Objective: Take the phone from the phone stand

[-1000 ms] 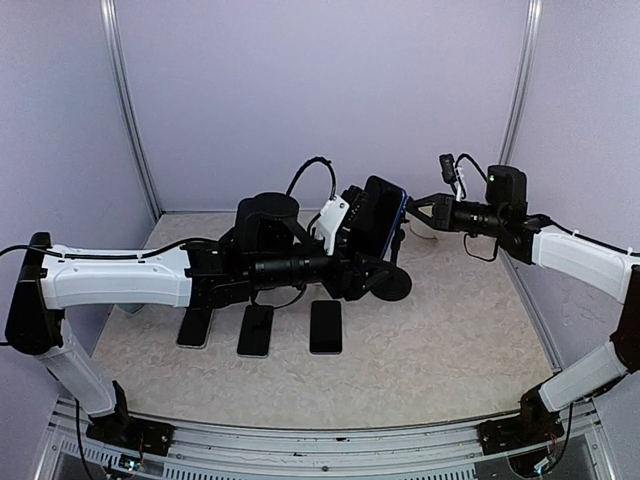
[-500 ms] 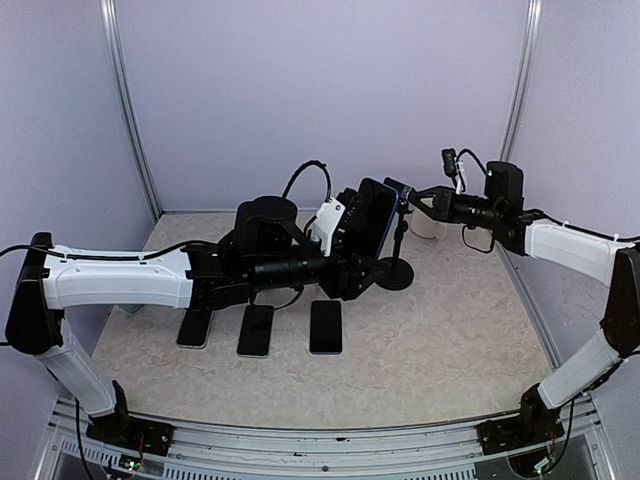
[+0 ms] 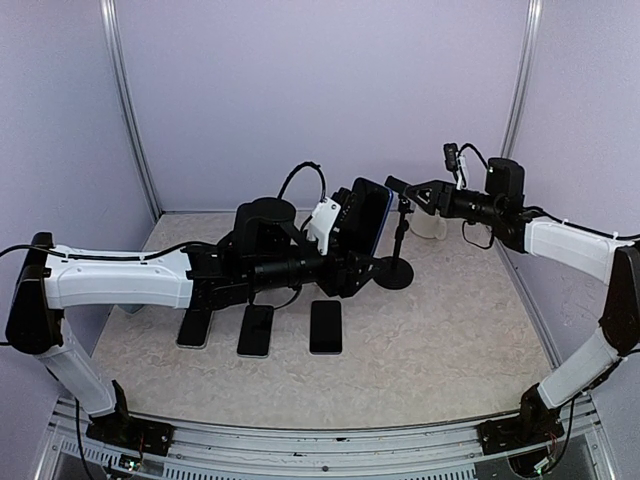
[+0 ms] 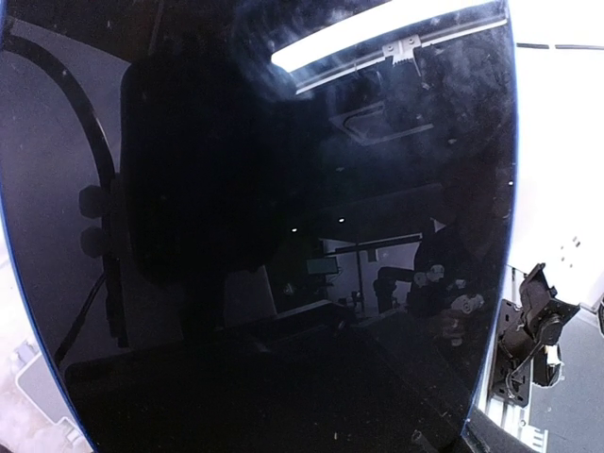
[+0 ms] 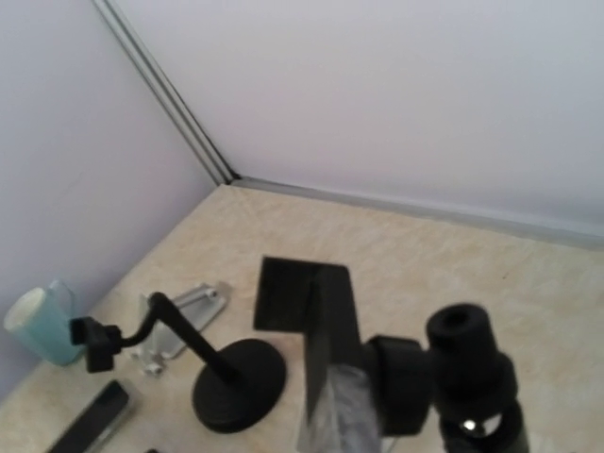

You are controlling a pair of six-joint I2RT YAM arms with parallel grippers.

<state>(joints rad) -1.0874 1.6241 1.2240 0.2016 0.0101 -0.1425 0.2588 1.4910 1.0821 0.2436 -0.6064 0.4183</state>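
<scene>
The phone (image 3: pixel 368 215), a dark slab with a blue edge, stands upright in the air with my left gripper (image 3: pixel 347 226) shut on it. Its black screen (image 4: pixel 283 236) fills the left wrist view and hides the fingers. The black phone stand (image 3: pixel 398 270) stands on its round base just right of the phone, with a small gap between its head and the phone. My right gripper (image 3: pixel 418 192) hovers at the stand's top from the right, its jaws spread. A black plate and knob (image 5: pixel 311 302) loom close in the right wrist view.
Three dark phones (image 3: pixel 255 330) lie in a row on the table in front of the left arm. A pale cup (image 3: pixel 431 226) sits behind the stand. The right wrist view shows a teal mug (image 5: pixel 38 326), a silver stand (image 5: pixel 184 311) and a black round-based stand (image 5: pixel 236 382).
My right gripper has opened off the stand's top. The stand shifted slightly back. The left gripper has drawn the phone a little to the left, away from the stand.
</scene>
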